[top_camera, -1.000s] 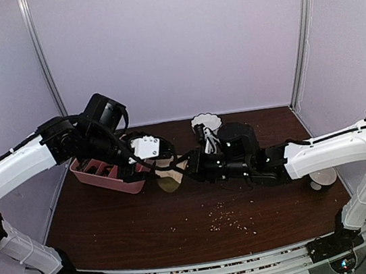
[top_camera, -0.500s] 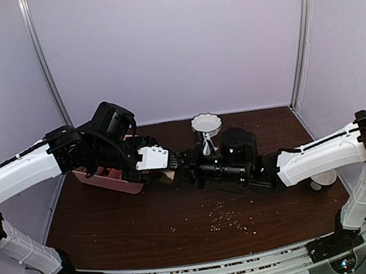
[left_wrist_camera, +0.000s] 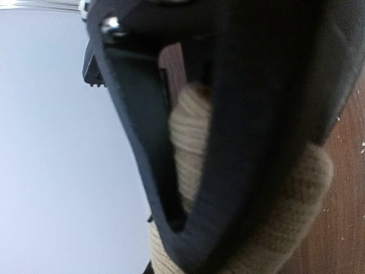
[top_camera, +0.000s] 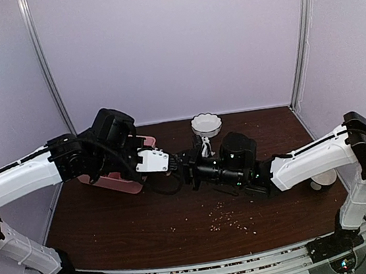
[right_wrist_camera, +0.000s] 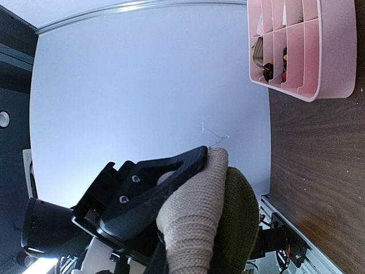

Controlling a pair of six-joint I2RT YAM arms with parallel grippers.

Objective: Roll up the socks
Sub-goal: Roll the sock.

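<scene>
The tan, ribbed socks (left_wrist_camera: 191, 134) make 1 soft lump. The left gripper (top_camera: 173, 165) and right gripper (top_camera: 190, 168) both squeeze it. Brown table (top_camera: 148, 230), purple walls (top_camera: 170, 43).

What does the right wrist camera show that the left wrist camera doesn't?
Only the right wrist view shows the pink tray with its compartments, and a dark olive patch beside the tan knit. Both wrist views show the left pincer pressed against the fabric. Both show the tan sock, the brown table and the pale wall.
</scene>
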